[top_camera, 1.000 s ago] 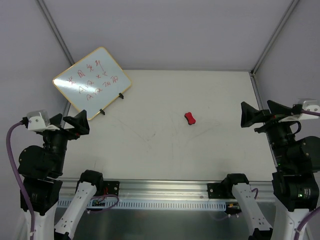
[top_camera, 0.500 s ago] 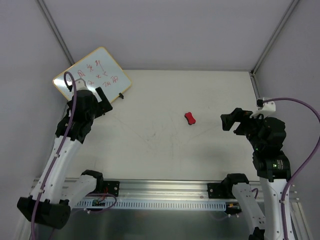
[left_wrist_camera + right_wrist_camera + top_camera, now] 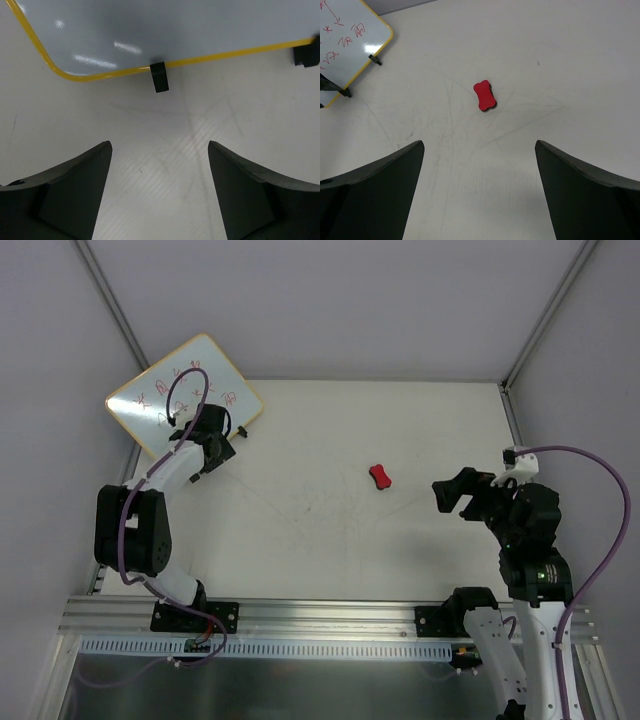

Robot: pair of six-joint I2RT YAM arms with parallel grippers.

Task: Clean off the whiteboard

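The whiteboard (image 3: 160, 400), white with a thin yellow frame and red handwriting, leans at the table's far left corner. In the left wrist view its lower edge (image 3: 150, 30) and a black foot (image 3: 160, 77) fill the top. My left gripper (image 3: 215, 435) hovers just in front of that edge, open, with only bare table between its fingers (image 3: 159, 145). The small red bow-shaped eraser (image 3: 381, 477) lies near the table's middle. My right gripper (image 3: 452, 492) is open to the right of it, and in its wrist view (image 3: 479, 145) the eraser (image 3: 484, 96) lies ahead.
The white table (image 3: 300, 530) is scuffed with faint marks. Grey walls with metal corner posts (image 3: 112, 300) close in the back and sides. A second black foot (image 3: 306, 52) of the board stands at the right of the left wrist view.
My left arm has swung from the near left out to the whiteboard's lower edge. My right arm has moved inward from the right side toward the eraser.
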